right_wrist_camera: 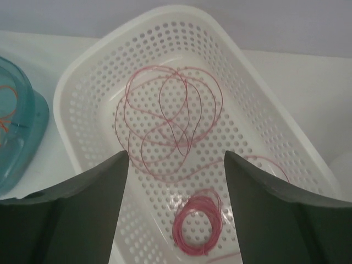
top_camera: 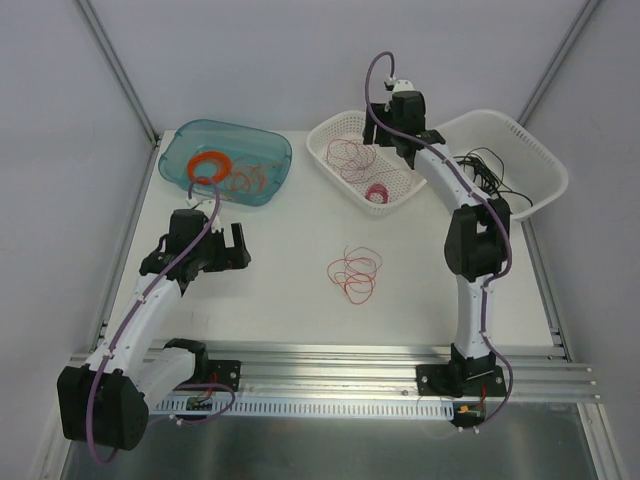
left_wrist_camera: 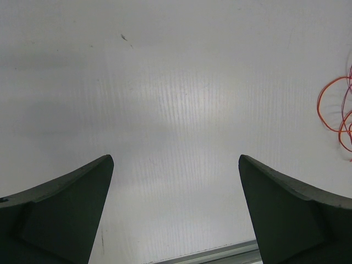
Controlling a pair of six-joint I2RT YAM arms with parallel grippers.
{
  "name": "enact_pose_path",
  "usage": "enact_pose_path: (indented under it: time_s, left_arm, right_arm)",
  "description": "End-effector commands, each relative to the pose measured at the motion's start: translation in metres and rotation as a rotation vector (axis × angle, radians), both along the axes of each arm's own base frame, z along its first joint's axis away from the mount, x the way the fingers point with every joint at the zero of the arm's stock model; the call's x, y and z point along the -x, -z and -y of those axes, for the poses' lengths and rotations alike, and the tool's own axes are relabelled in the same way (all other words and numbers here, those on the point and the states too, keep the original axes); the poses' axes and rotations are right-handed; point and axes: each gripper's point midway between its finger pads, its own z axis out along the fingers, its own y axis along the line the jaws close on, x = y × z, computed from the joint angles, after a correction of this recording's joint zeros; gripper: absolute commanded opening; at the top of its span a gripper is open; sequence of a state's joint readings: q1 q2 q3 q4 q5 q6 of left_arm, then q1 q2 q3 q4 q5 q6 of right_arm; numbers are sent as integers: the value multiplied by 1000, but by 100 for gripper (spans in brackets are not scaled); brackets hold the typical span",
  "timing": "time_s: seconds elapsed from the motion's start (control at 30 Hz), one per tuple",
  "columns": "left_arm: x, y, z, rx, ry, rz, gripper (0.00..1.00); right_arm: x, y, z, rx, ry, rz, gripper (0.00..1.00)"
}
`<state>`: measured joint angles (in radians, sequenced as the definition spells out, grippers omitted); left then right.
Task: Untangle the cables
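Cables in four lots. Red-orange loops (top_camera: 353, 274) lie loose and flat mid-table (top_camera: 280, 290). Thin red loops (right_wrist_camera: 168, 118) are spread over the perforated basket (right_wrist_camera: 77, 88) floor, far edge. Orange tangle (top_camera: 250, 178) is in the teal tub (top_camera: 275, 150), far-left corner. Black curls (top_camera: 487, 170) are in the far-right bin (top_camera: 545, 160).

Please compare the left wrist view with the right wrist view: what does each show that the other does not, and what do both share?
Only left wrist: thin orange and red wire loops at the right edge, and a metal rail strip at the bottom. Only right wrist: a white perforated plastic basket holding loose thin red wire loops and a small pink wire coil, plus a translucent teal bin on the left. Both: the white table, and an open, empty pair of dark jaws: the left end effector and the right end effector respectively.
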<state>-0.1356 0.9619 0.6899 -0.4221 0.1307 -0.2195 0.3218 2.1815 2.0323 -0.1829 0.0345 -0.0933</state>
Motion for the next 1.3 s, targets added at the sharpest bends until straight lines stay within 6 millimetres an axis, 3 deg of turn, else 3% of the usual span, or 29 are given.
enact_pose_path:
  time_s: [0.0,0.03,0.07,0.1,0.27,0.3,0.33,0.43,0.6,0.7,0.9,1.1,1.27]
  left_arm:
    - [-8,-14,6,24,39,56,99]
    - [-8,-14,8,30,43,57,99]
    - [-8,-16,9,36,47,59,99]
    - [-7,-15,9,37,48,57,99]
    - [-6,-17,14,58,66,59,99]
    - [-6,-18,13,57,65,61,99]
    - [-6,-18,14,59,67,61,99]
    - [-5,-19,15,67,73,65,99]
    - [-6,-19,18,82,82,60,99]
    - [-6,-19,19,83,83,59,99]
    - [-5,-17,18,78,80,54,99]
    - [-6,-17,18,79,79,54,99]
    - [-5,-17,18,77,81,57,99]
  right_arm:
    - [37,-71,8,-41,-24,91,75]
    - [51,-67,4,-47,-67,49,75]
    - [67,-84,6,-57,-80,59,76]
    - [81,-67,7,-46,-93,4,76]
    - [160,-39,11,-12,-154,-170,76]
    - [178,-49,11,-14,-168,-159,75]
    - [194,-25,16,5,-166,-225,75]
    - [241,-4,20,15,-196,-318,73]
    - [296,21,-5,127,-418,-363,70]
    - [317,36,-21,200,-544,-383,70]
    - [322,73,-40,319,-631,-431,68]
    - [312,109,-51,439,-636,-476,62]
    - [300,125,-56,479,-608,-472,52]
